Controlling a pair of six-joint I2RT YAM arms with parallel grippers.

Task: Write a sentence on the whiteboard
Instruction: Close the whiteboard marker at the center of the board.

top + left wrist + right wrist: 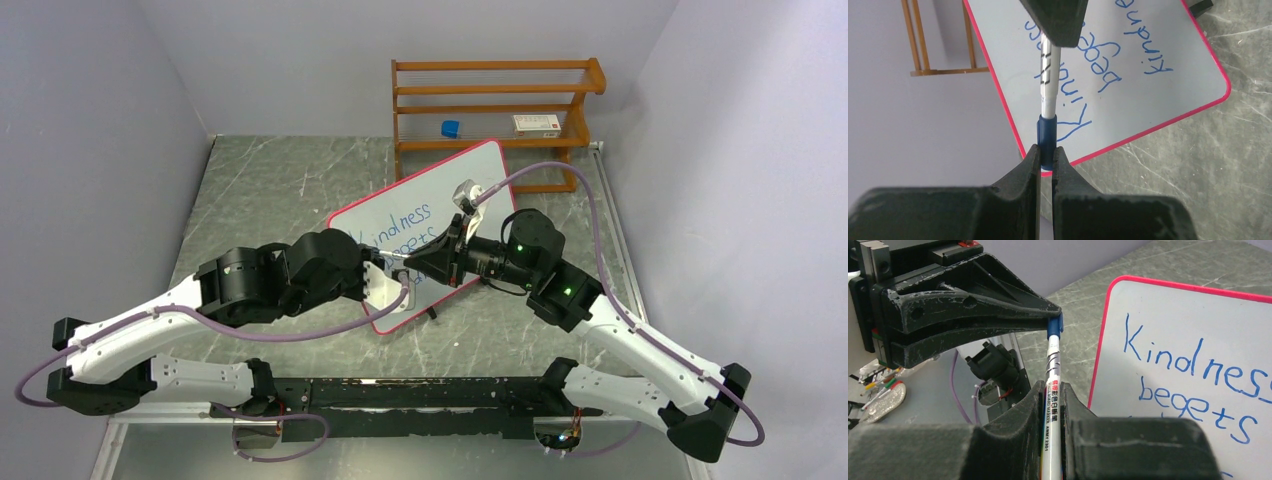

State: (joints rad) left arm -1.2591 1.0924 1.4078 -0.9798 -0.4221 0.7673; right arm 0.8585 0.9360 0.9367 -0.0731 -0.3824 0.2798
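whiteboard (452, 182) lengthwise near-left to far-right; left tool (1047, 152), right tool (1050, 390) both tight on marker (1053, 360)

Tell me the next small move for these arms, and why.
Probably ease the left gripper toward the right gripper along the marker, to seat the blue cap. The left is shut on the cap, the right on the white barrel, over the whiteboard, and the sentence already shows three lines, so writing looks finished. Whether the cap is fully home I cannot tell.
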